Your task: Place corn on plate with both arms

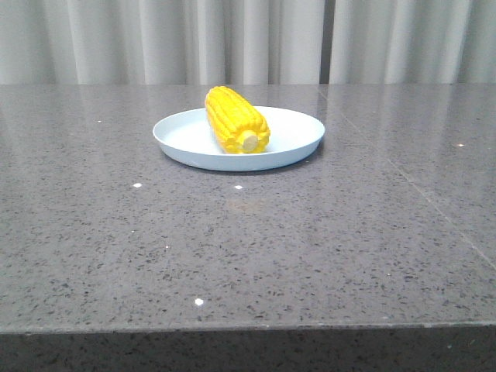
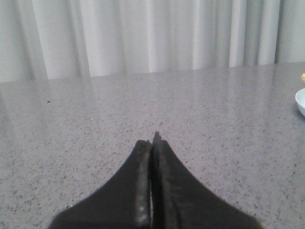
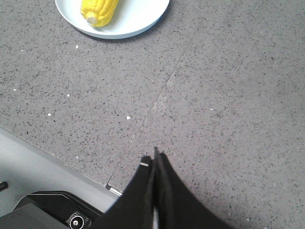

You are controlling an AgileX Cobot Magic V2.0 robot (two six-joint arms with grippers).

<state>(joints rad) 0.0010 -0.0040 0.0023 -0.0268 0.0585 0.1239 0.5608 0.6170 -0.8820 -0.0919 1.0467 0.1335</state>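
The yellow corn [image 1: 235, 120] lies on the pale blue-white plate [image 1: 294, 132] at the middle of the grey table, its pale stub end toward the front. No arm shows in the front view. My left gripper [image 2: 152, 142] is shut and empty over bare table, with the plate's rim [image 2: 300, 101] at the edge of the left wrist view. My right gripper [image 3: 154, 158] is shut and empty near the table's front edge, well short of the plate [image 3: 138, 16] and corn [image 3: 98, 10].
A speckled grey stone table [image 1: 248, 248] with a seam [image 3: 157, 100] running across it. White curtains [image 1: 248, 39] hang behind. The table's front edge and the robot's base [image 3: 47, 210] show in the right wrist view.
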